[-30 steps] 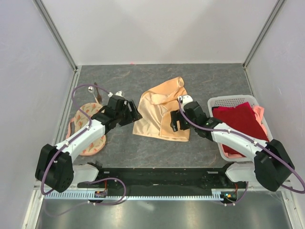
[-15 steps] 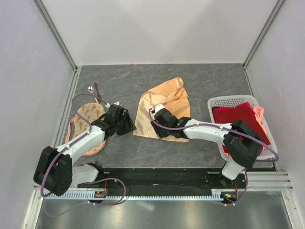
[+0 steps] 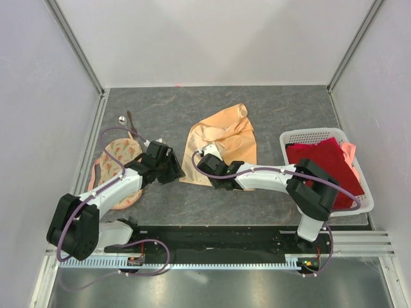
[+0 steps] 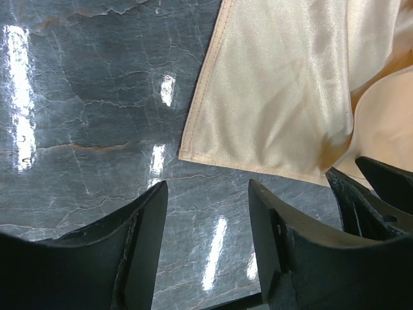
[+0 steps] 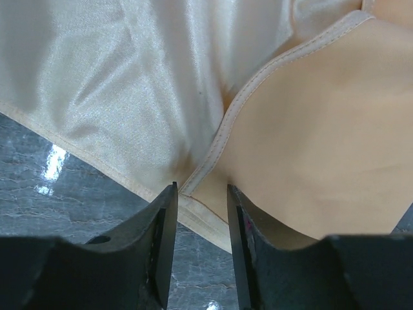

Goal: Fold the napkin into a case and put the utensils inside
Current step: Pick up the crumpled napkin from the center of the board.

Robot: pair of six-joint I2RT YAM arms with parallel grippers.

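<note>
Peach hem of the napkin (image 5: 303, 135) lies between the right fingers (image 5: 159, 242), which sit narrow with a gap showing, probably lined up to pinch the near edge for folding. Empty and wide, the left fingers (image 4: 147, 236) stand over the desk (image 4: 77, 97) just short of the near-left corner; the napkin lies rumpled mid-desk.

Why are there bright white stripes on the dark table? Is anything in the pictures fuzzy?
Left wrist view: the white stripes are lights mirrored in the glossy table, and the napkin gleams softly. Right wrist view: one small glare spot on the table at the left, with a sheen on the napkin. Top view: soft, even light, nothing fuzzy, only faint shadows.
</note>
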